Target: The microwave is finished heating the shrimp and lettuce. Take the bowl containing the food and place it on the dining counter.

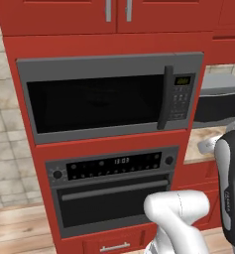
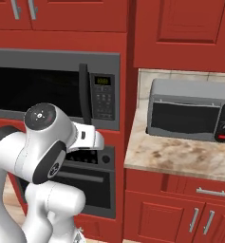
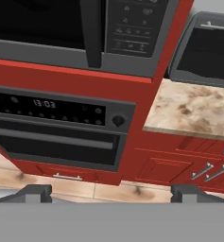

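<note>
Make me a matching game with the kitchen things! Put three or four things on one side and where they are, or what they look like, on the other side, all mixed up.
Things:
1. microwave
2. oven
3. small microwave
4. hand

Descriptions:
A. sits on the marble-look counter
B. wide open, holding nothing
C. built into the red cabinet, door shut, green display
D. below the built-in microwave, with a clock strip

Pairs: 1-C, 2-D, 3-A, 4-B
</note>
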Tool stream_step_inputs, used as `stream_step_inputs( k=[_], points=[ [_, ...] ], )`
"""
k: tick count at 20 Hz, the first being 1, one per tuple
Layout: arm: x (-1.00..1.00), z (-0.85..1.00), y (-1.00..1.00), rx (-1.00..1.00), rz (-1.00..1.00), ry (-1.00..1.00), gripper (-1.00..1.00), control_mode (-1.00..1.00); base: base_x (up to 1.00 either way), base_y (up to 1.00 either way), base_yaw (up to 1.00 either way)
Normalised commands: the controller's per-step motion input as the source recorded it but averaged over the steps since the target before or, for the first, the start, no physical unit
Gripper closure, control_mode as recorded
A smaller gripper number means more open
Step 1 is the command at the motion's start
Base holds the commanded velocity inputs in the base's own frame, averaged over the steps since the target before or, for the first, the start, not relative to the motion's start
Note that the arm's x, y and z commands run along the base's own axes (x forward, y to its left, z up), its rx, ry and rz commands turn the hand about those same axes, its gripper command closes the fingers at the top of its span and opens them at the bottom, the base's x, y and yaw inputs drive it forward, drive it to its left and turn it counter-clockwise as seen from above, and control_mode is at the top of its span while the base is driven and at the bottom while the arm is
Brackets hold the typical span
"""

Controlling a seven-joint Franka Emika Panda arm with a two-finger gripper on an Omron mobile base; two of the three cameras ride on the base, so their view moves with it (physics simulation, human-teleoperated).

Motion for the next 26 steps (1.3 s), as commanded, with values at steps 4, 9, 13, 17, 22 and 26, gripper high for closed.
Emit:
stream_step_inputs(
  k=[4,9,13,17,22,26],
  points=[
    [0.00,0.00,0.00,0.00,0.00,0.00,-1.00,1.00,-0.13,0.28,0.00],
    [0.00,0.00,0.00,0.00,0.00,0.00,-1.00,1.00,-0.38,0.09,0.00],
    [0.00,0.00,0.00,0.00,0.00,0.00,-1.00,1.00,-0.33,0.00,0.00],
    [0.00,0.00,0.00,0.00,0.00,0.00,-1.00,-1.00,0.00,0.00,0.00],
    [0.00,0.00,0.00,0.00,0.00,0.00,-1.00,-1.00,0.00,0.00,0.00],
    [0.16,0.10,0.03,0.00,-0.01,-0.13,-1.00,-1.00,0.00,0.00,0.00]
  ],
)
